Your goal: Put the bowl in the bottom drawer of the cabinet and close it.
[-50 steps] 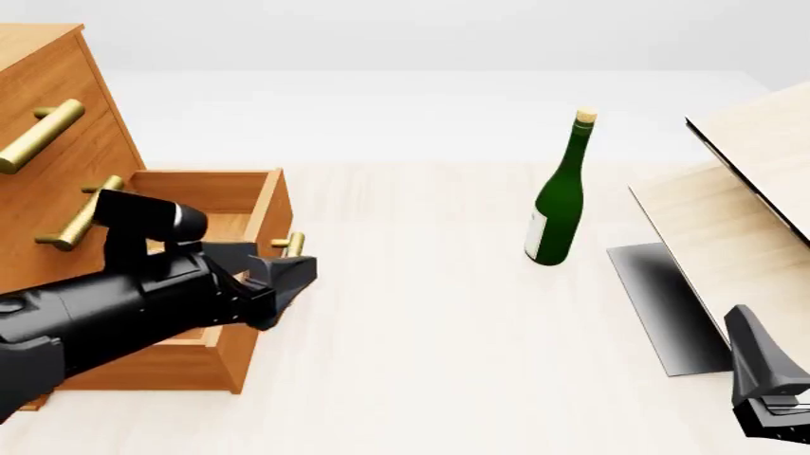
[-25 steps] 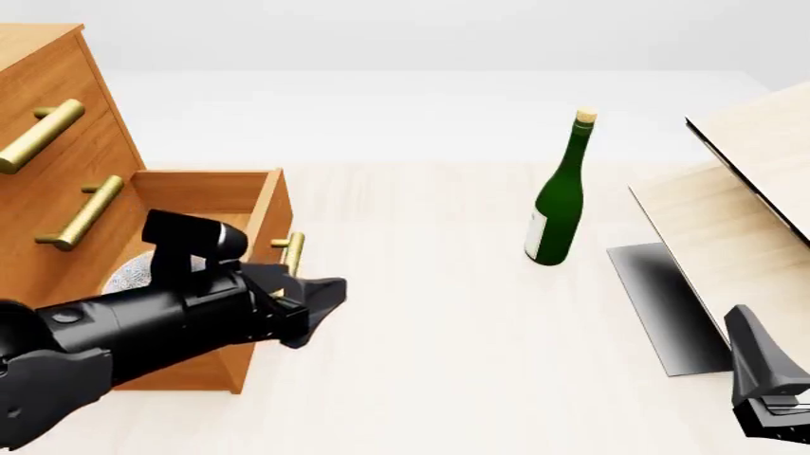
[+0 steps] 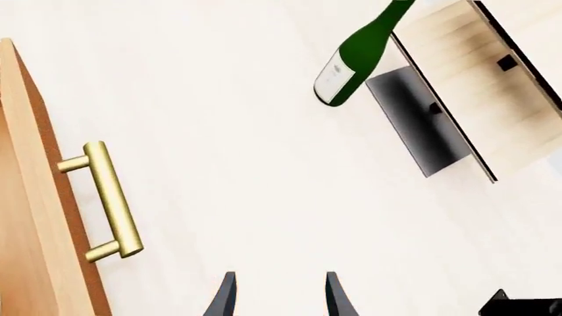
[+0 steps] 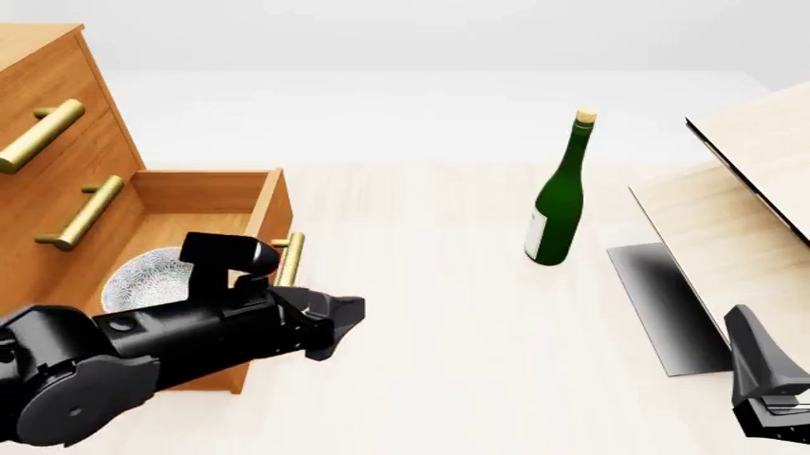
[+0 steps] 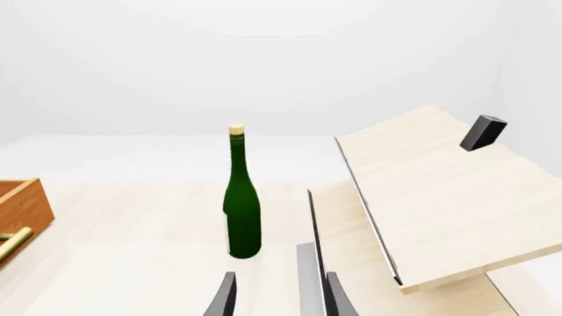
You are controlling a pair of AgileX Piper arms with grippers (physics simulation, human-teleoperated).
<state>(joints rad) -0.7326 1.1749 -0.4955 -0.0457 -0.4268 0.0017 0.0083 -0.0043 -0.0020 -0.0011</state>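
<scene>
The cabinet (image 4: pixel 51 142) stands at the left with its bottom drawer (image 4: pixel 260 213) pulled out. The speckled bowl (image 4: pixel 150 275) lies inside that drawer, partly hidden behind my left arm. My left gripper (image 4: pixel 344 327) is open and empty, just outside the drawer front and to the right of its brass handle (image 4: pixel 288 258). In the left wrist view the handle (image 3: pixel 110 201) and drawer front (image 3: pixel 31 224) lie beside my open left gripper (image 3: pixel 279 299). My right gripper (image 4: pixel 746 332) rests at the near right, far from the cabinet, and in its own wrist view this gripper (image 5: pixel 279 296) is open with nothing between its fingers.
A green wine bottle (image 4: pixel 557 204) stands upright at mid-table, right of the drawer. A pale wood panel with a black edge (image 4: pixel 746 190) leans at the right, above a dark slab (image 4: pixel 665 303). The two upper drawers (image 4: pixel 57 123) are shut.
My left arm has pulled back out of the drawer toward the near right, empty, uncovering the bowl, which stays inside. The right arm has not moved.
</scene>
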